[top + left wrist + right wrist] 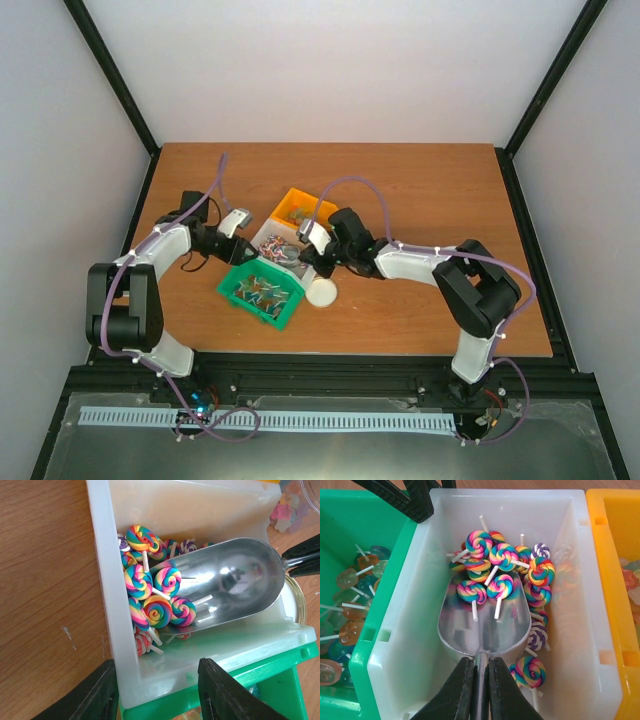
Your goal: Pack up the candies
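Observation:
Tiny mixed-colour candies (265, 157) lie in a clear container behind the bins. My right gripper (480, 667) is shut on the handle of a silver scoop (485, 625). The scoop's bowl lies inside the white bin (395, 630), among rainbow swirl lollipops (490, 565), and two of them rest at its mouth. My left gripper (157, 680) is open. Its jaws straddle the white bin's corner (125, 680) on the green bin's side. The scoop (240, 585) and lollipops (155, 590) show there too.
A green bin (357, 670) of translucent lollipops touches the white bin on one side. An orange bin (605, 555) with pale pieces touches the other. A round white lid or jar (322, 292) sits by the green bin. A clear container of pink and yellow pieces (287, 510) shows beyond.

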### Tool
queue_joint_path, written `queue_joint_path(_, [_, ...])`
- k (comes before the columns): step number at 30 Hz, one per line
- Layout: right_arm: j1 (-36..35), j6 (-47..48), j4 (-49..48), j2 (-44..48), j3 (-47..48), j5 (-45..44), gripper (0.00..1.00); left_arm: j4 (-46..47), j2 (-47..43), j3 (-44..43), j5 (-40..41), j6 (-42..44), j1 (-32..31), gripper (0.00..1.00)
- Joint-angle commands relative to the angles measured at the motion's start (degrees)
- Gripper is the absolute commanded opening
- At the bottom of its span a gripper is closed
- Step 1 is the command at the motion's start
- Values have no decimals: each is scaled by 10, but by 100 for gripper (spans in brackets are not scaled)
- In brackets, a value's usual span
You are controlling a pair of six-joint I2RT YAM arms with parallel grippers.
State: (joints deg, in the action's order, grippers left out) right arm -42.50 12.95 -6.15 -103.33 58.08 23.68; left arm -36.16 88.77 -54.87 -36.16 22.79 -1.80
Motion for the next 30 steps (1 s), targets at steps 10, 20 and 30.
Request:
queue_joint_path(10, [-2,-9,-87,-19,10,82,3,-18,13,-40,-26,0,-1,44])
queue_joint_path(20, [32,-1,-151,35,-73,106,3,-14,16,-44,-17,-8,2,45])
queue_joint_path(30, [56,2,-201,42,-118,130,3,-27,4,-59,-16,-14,12,48])
